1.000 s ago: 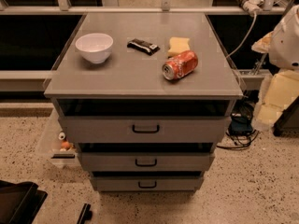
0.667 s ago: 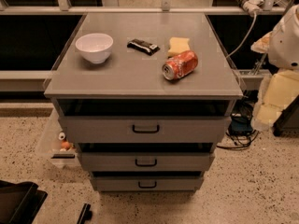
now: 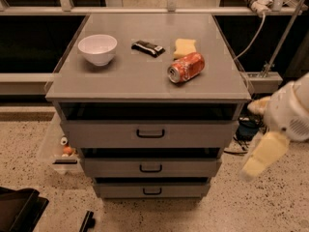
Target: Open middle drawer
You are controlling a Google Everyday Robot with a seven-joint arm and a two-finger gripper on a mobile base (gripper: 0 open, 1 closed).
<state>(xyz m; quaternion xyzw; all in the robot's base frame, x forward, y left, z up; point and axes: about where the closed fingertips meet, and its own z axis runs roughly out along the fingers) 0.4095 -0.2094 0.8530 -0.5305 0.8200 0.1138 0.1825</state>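
The middle drawer [image 3: 193,168] is the middle one of three grey fronts on the cabinet, with a small black bar handle [image 3: 150,168] at its centre. Its front sits about level with the other fronts. My arm comes in from the right edge as a white rounded body [image 3: 292,112]. The gripper [image 3: 259,154] is the blurred cream end hanging below it. It is to the right of the cabinet, near the height of the middle drawer, and touches nothing.
On the cabinet top [image 3: 120,79] are a white bowl [image 3: 97,48], a black snack bar [image 3: 147,47], a yellow sponge [image 3: 185,47] and a red can [image 3: 186,67] on its side. The taller top drawer [image 3: 96,134] and the narrow bottom drawer [image 3: 116,190] flank the middle one. A clear bin [image 3: 57,151] stands on the floor at left, with cables [image 3: 241,129] at right.
My arm has swung down and slightly left along the cabinet's right side, from beside the top to drawer height. The drawers and the things on top have not moved.
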